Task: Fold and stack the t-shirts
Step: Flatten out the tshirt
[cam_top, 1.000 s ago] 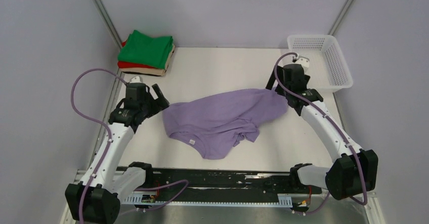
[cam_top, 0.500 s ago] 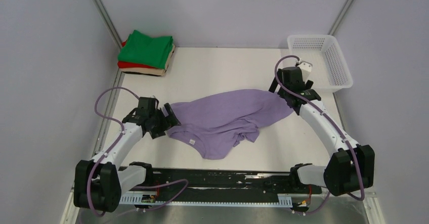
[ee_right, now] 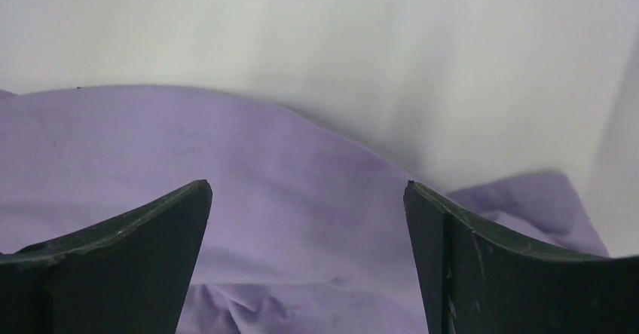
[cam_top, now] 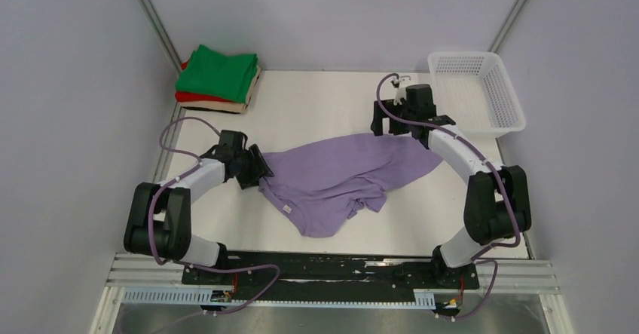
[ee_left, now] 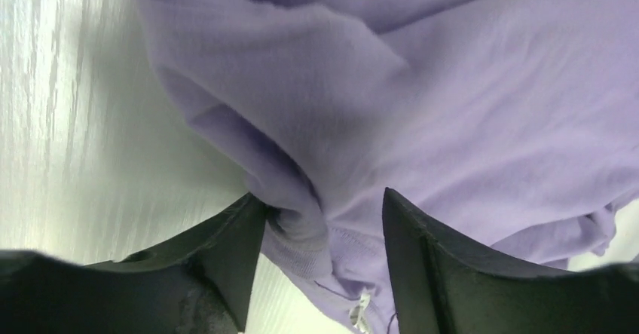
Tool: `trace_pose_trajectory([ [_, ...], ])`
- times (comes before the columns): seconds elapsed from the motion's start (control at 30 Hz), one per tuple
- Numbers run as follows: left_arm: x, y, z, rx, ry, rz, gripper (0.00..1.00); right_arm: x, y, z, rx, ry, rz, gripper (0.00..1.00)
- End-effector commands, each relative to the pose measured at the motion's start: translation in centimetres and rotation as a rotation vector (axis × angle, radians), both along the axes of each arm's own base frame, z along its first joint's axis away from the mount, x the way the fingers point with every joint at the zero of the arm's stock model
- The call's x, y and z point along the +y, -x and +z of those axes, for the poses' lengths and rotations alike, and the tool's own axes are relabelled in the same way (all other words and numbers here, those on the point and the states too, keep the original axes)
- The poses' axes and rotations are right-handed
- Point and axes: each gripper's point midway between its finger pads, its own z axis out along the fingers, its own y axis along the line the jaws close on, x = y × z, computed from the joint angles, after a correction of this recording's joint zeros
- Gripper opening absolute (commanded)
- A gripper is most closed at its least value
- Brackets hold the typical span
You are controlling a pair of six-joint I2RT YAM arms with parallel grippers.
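Observation:
The lavender t-shirt [cam_top: 339, 170] lies crumpled in the middle of the table. My left gripper [cam_top: 260, 174] is at its left edge, low on the table. In the left wrist view [ee_left: 324, 213] its jaws are open with a bunched fold and hem of the shirt [ee_left: 467, 108] between them. My right gripper [cam_top: 379, 125] is open over the shirt's far edge. In the right wrist view [ee_right: 309, 191] the cloth [ee_right: 226, 153] lies below the spread fingers. The folded green t-shirt [cam_top: 221, 72] tops a stack over the red [cam_top: 197, 97] and beige [cam_top: 218, 107] ones at the far left corner.
A white mesh basket [cam_top: 503, 99] stands at the far right corner, just right of my right arm. Grey walls close in on both sides. A black rail [cam_top: 324, 266] runs along the near edge.
My left arm has dropped and reached right to the shirt's left edge, nudging it rightward. My right gripper has swung left from the shirt's right end to its far edge.

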Motion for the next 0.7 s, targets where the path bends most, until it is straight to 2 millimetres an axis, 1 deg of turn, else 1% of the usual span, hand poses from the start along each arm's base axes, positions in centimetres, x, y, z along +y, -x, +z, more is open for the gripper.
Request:
trace_pose_trajectory([
  [0.0,1.6,-1.3,-1.4,0.04,-0.114,0.027,0.57,1.8,-3.6,2.0,-0.17,0.094,0.217,1.0],
  [0.03,1.7,-1.7,-1.3,0.038,-0.124,0.029,0.52,0.9,-4.2,1.6,-0.164,0.129,0.172,1.0],
  [0.07,2.0,-1.9,-1.6,0.047,-0.146,0.039,0.42,0.0,-4.6,1.2,-0.152,0.155,0.123,1.0],
  [0.1,2.3,-2.5,-1.3,0.036,-0.163,0.042,0.37,-0.9,-4.7,1.0,-0.144,0.174,0.074,1.0],
  [0.13,2.5,-2.8,-1.5,0.039,-0.177,0.043,0.18,-1.7,-4.7,0.8,-0.136,0.178,0.033,1.0],
  [0.17,2.8,-3.5,-1.0,0.025,-0.202,0.051,0.08,-2.2,-4.5,0.8,-0.128,0.164,-0.006,1.0],
  [0.2,3.3,-3.8,-0.9,0.022,-0.227,0.06,0.01,-2.9,-4.2,0.9,-0.122,0.145,-0.042,1.0],
  [0.23,3.9,-4.6,-0.3,0.002,-0.266,0.069,0.0,-3.5,-3.9,0.8,-0.11,0.117,-0.085,1.0],
  [0.27,4.3,-5.0,0.1,-0.008,-0.288,0.07,0.0,-4.2,-3.7,0.9,-0.102,0.09,-0.124,1.0],
  [0.37,5.6,-7.0,2.4,-0.075,-0.362,0.105,0.0,-6.1,-2.2,0.6,-0.062,0.02,-0.228,1.0],
  [0.4,5.7,-7.4,2.9,-0.093,-0.374,0.098,0.0,-6.7,-1.7,0.4,-0.053,0.01,-0.253,1.0],
  [0.43,5.6,-8.2,3.8,-0.125,-0.37,0.098,0.0,-7.2,-1.2,-0.1,-0.038,-0.002,-0.258,1.0],
  [0.5,5.1,-9.4,5.0,-0.174,-0.355,0.075,0.0,-6.9,-0.9,-0.3,-0.029,-0.019,-0.192,1.0],
  [0.53,5.0,-9.8,5.3,-0.188,-0.352,0.066,0.0,-6.3,-0.9,-0.3,-0.026,-0.017,-0.139,1.0],
  [0.6,4.6,-10.5,6.0,-0.207,-0.343,0.054,0.0,-4.4,-0.9,0.0,-0.021,-0.043,0.007,1.0],
  [0.67,4.5,-10.9,6.1,-0.208,-0.341,0.045,0.0,-2.2,-1.2,0.2,-0.031,-0.078,0.159,1.0],
])
